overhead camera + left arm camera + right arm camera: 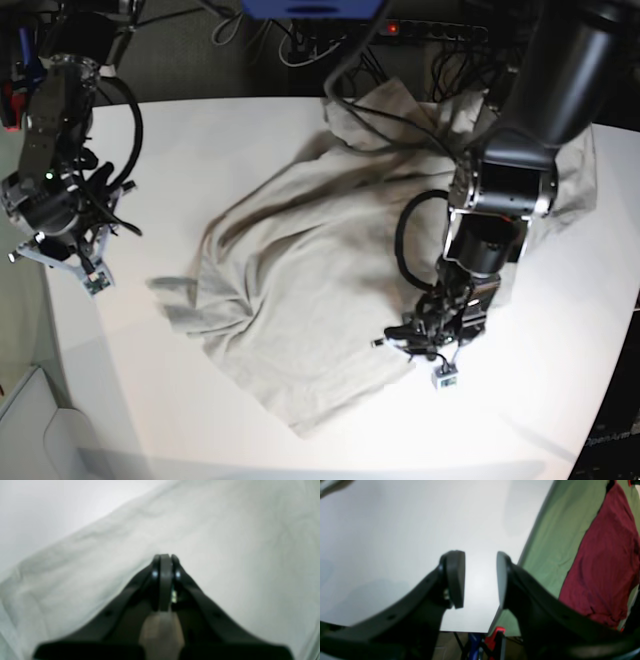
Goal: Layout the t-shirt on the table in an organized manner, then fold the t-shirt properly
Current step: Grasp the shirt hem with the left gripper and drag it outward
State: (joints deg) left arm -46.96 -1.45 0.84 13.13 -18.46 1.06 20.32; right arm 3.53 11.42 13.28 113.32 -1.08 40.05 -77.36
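The light grey-beige t-shirt (pixel 300 270) lies crumpled and wrinkled across the middle of the white table (pixel 200 130), with one end bunched up at the far edge. My left gripper (pixel 425 345) is low at the shirt's near right edge. In the left wrist view the left gripper (pixel 163 557) is shut, fingertips pressed together just over the t-shirt (pixel 225 542); no pinched cloth shows at the tips. My right gripper (pixel 82 268) hangs by the table's left edge, away from the shirt. In its own view the right gripper (pixel 480 580) is open over the bare table (pixel 395 530), holding nothing.
Black cables (pixel 410 240) from the left arm loop over the shirt. More cables and a power strip (pixel 440 30) lie behind the table. Beyond the table edge (pixel 535 525), green cloth (pixel 557 542) and dark red cloth (pixel 607 555) lie lower down.
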